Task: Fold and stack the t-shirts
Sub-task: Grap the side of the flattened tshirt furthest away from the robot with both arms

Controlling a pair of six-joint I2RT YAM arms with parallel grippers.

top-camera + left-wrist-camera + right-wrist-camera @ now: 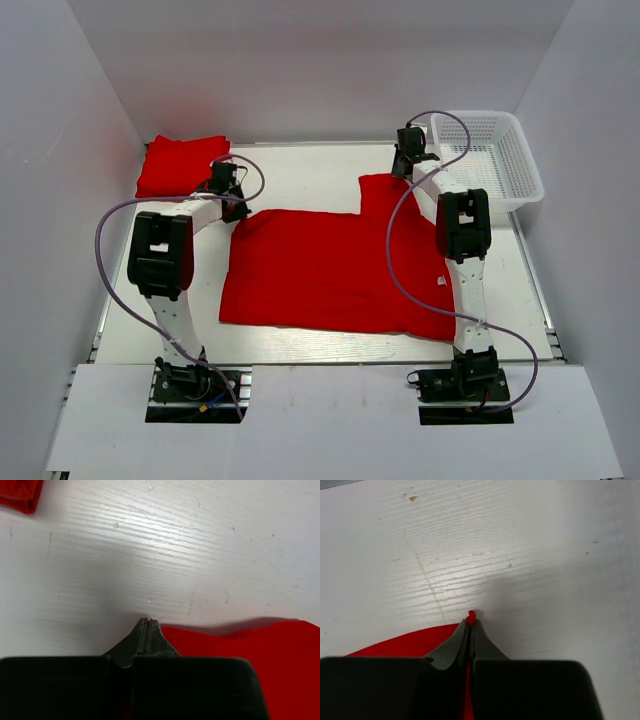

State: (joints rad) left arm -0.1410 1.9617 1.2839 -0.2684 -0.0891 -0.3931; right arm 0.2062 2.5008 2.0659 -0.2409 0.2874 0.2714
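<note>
A red t-shirt (330, 265) lies spread flat in the middle of the table. My left gripper (237, 207) is at its far left corner, jaws shut, with a sliver of red between the tips in the left wrist view (148, 620); the cloth (260, 645) trails to the right. My right gripper (399, 171) is at the far edge of the raised sleeve, shut on the cloth; a red tip pokes out of the jaws (471, 620). A second, folded red t-shirt (181, 165) lies at the back left and shows in the left wrist view (20, 495).
A white mesh basket (495, 165) stands at the back right, close to my right gripper. White walls enclose the table on the left, back and right. Bare white tabletop (300, 175) lies between the two grippers.
</note>
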